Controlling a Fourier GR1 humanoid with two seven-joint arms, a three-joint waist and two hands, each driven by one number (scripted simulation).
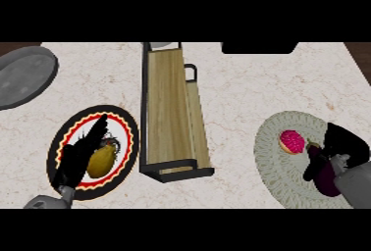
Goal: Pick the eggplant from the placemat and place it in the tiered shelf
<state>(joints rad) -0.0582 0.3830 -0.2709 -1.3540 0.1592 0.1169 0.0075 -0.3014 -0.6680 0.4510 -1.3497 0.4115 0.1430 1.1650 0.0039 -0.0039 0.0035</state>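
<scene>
The dark purple eggplant (326,179) lies on the round grey-green placemat (279,166) at the right. My right hand (346,144) comes down on it from the right side. Its fingers lie along the eggplant's far side and the thumb (313,171) curls across its near side, so much of the eggplant is hidden. The wooden tiered shelf (172,108) with a black frame stands in the middle of the counter, well left of the placemat. My left hand (76,159) rests open over a plate at the left, fingers straight.
A pink frosted doughnut (292,142) sits on the placemat just left of the eggplant's tip. Under my left hand, a red, yellow and black plate (127,142) holds a yellow fruit (101,161). A grey pan (25,76) lies at the back left.
</scene>
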